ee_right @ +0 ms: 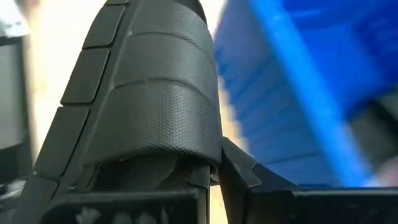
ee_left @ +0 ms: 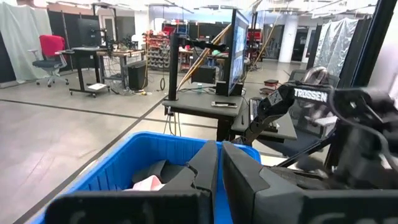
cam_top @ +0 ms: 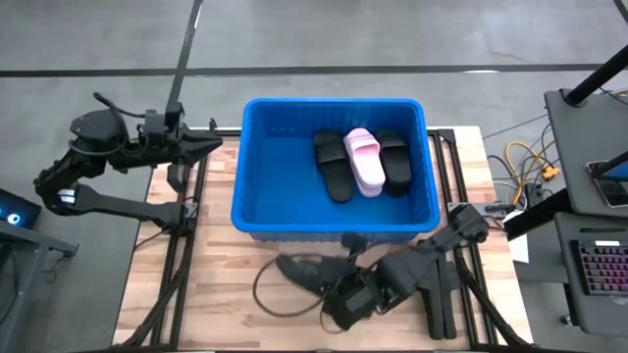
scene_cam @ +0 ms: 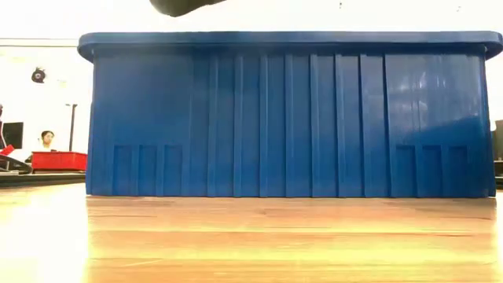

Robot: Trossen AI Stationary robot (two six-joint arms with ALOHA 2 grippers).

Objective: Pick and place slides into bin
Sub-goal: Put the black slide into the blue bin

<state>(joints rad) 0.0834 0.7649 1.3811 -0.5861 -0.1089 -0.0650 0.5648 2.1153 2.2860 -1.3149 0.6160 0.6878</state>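
Gripping a black slide [cam_top: 302, 272] just in front of the bin [cam_top: 257, 167], the right gripper [cam_top: 329, 287] has its jaws clenched on it; the left gripper [cam_top: 211, 144] waits beside the bin's left wall, jaws closed; three slides [cam_top: 364, 162] lie inside.

High view: I saw even, soft light; the bin [cam_top: 257, 186] threw little shadow.
Low view: backlit; the room behind was washed out white, and glare lay on the table [scene_cam: 236, 244].
Left wrist view: I had a bright, sharp room; the near fingers [ee_left: 205, 171] were soft.
Right wrist view: the bin was smeared, and the slide [ee_right: 155, 106] was sharper.
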